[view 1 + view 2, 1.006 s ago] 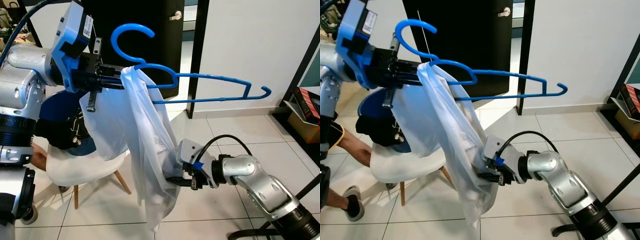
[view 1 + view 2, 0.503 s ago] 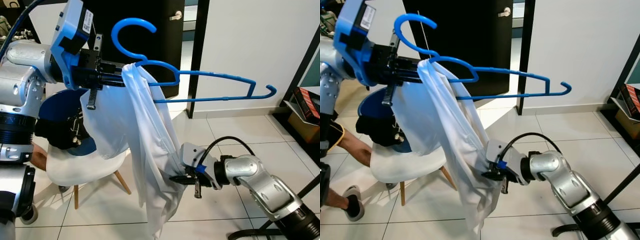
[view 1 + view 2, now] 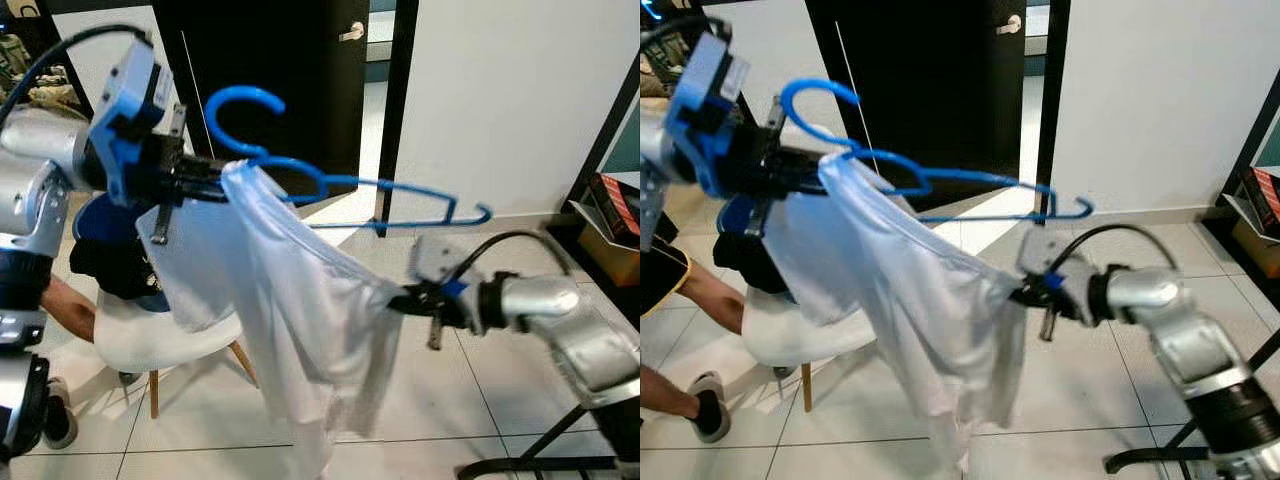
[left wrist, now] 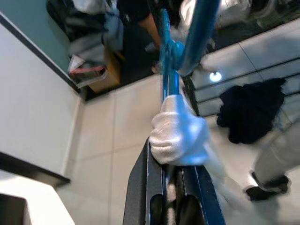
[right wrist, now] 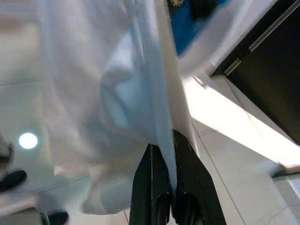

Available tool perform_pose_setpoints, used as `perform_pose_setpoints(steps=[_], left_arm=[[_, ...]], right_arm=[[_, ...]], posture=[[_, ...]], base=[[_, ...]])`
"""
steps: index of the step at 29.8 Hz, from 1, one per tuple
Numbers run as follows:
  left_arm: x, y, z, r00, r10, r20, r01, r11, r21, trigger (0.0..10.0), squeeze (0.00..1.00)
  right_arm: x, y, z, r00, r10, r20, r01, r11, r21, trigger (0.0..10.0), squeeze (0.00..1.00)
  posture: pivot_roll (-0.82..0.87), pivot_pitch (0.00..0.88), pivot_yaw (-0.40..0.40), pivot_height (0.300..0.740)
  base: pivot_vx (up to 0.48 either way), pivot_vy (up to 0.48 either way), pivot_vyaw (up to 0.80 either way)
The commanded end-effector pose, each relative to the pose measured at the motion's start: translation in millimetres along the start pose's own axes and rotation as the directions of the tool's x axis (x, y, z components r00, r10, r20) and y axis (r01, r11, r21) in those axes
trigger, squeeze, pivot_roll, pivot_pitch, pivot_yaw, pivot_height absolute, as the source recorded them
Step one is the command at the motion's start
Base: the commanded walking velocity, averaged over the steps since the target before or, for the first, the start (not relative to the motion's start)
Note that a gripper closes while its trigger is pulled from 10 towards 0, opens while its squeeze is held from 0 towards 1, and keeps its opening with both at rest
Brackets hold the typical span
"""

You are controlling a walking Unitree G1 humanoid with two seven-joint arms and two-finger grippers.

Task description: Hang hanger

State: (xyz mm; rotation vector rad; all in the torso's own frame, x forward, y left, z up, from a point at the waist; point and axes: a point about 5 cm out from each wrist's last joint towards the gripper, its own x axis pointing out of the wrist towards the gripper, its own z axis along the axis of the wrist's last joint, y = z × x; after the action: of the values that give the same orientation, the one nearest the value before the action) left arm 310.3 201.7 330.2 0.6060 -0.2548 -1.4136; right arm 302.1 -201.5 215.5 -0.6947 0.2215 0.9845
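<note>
Blue plastic is what your left gripper [image 3: 195,168] has its fingers pinched on: the hanger [image 3: 330,185] is held out in the air at its near shoulder, hook up, with the collar of the white garment [image 3: 290,320] bunched against the fingertips in the left wrist view. The hanger looks light and stiff but thin, so I'd expect it to flex and swing if you move fast; holding it close under the hook, as you do, is the steadier place. The garment is soft, limp and probably slippery on smooth plastic. It drapes from that one shoulder only, while the far arm of the hanger stands bare.

Below and behind, at your left, a white chair [image 3: 130,335] carries dark clothes [image 3: 115,265], and a person's leg [image 3: 715,295] and foot are beside it, so keep the swing away from there. The black door [image 3: 290,70] stands behind the hanger.

Further right, your right gripper [image 3: 405,300] has its fingers closed on a fold of the garment, pulling the cloth out sideways under the bare arm. At the far right a dark shelf frame [image 3: 610,130] could catch the hanger's tip.
</note>
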Motion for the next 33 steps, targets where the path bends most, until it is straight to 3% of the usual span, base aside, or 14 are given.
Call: perform_pose_setpoints(steps=[1,5,7,14,26,33], left_arm=[[-10.5,-3.3,0,0.999,0.002,-0.035,-0.002,1.0,-0.007,10.0,0.0],[-11.6,-15.5,-1,0.999,0.018,0.037,-0.015,0.997,-0.073,10.0,0.0],[-10.1,-19.2,0,0.998,0.02,0.062,-0.015,0.996,-0.086,10.0,0.0],[-5.5,-28.5,-7,0.996,0.054,0.074,-0.045,0.991,-0.122,10.0,0.0],[-16.0,-22.3,-19,0.985,0.162,-0.057,-0.167,0.982,-0.092,10.0,0.0],[-16.0,-28.1,-25,0.982,0.157,-0.106,-0.166,0.982,-0.09,10.0,0.0]], right_arm=[[-14.3,-14.9,0,0.997,-0.076,-0.019,0.076,0.997,-0.024,0.0,0.0],[-41.2,-49.9,-1,0.949,-0.285,-0.134,0.262,0.95,-0.171,0.0,0.0],[-45.7,-58.1,-1,0.927,-0.337,-0.163,0.296,0.927,-0.232,0.0,0.0],[-37.7,-66.6,20,0.917,-0.39,-0.08,0.347,0.882,-0.319,0.0,0.0],[-44.3,-74.0,23,0.911,-0.409,-0.059,0.366,0.864,-0.346,0.0,0.0],[-44.1,-73.7,22,0.916,-0.399,-0.055,0.357,0.867,-0.348,0.0,0.0]], posture=[[-0.08,0.0,0.06,0.74],[-0.08,0.0,0.064,0.74],[-0.09,0.0,0.063,0.74],[-0.07,0.0,0.055,0.74],[-0.08,0.0,0.061,0.74],[-0.07,0.0,0.061,0.74]], base=[[0.0,0.0,0.0],[0.0,0.0,0.0],[0.0,0.0,0.0],[0.0,0.0,0.0],[0.0,0.0,0.0],[0.0,0.0,0.0]])
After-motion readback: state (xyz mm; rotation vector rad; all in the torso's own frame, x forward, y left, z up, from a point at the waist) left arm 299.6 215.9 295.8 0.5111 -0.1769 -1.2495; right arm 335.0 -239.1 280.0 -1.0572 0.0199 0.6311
